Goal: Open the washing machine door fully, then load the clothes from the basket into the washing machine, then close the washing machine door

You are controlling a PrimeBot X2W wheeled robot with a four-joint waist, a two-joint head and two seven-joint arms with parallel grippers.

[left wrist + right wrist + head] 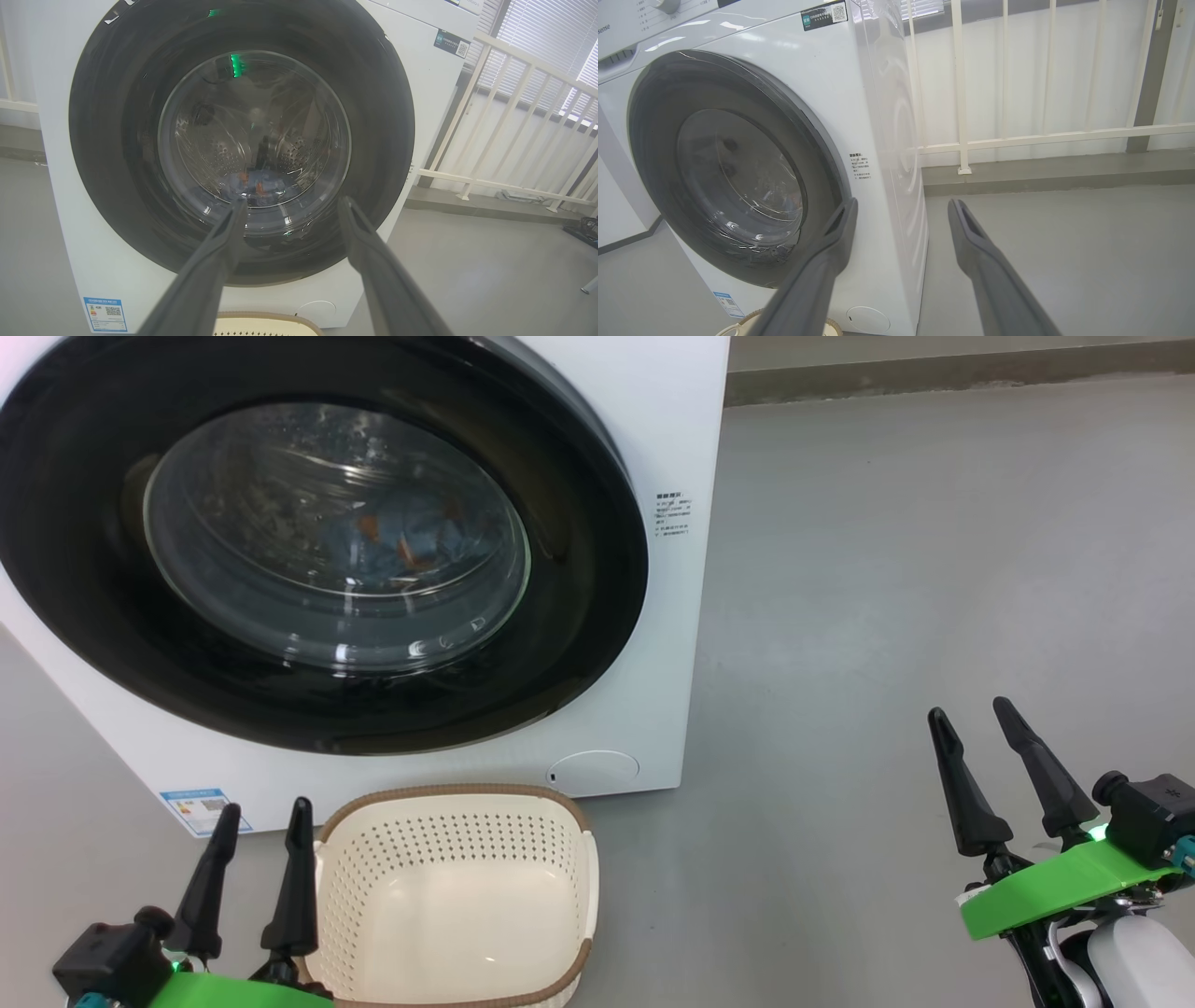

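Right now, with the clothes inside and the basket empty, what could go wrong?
1. The washing machine door looks shut over the clothes, but I cannot tell whether it latched; it might swing open.
2. The open left gripper sits right beside the basket, so a sideways move could knock it.

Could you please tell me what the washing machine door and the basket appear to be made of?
The washing machine door: rim looks like glossy black plastic, given its sheen; the centre bowl seems clear glass, since the clothes show through it. The basket: likely matte cream moulded plastic, judging by its regular holes; the brown rim only looks woven.
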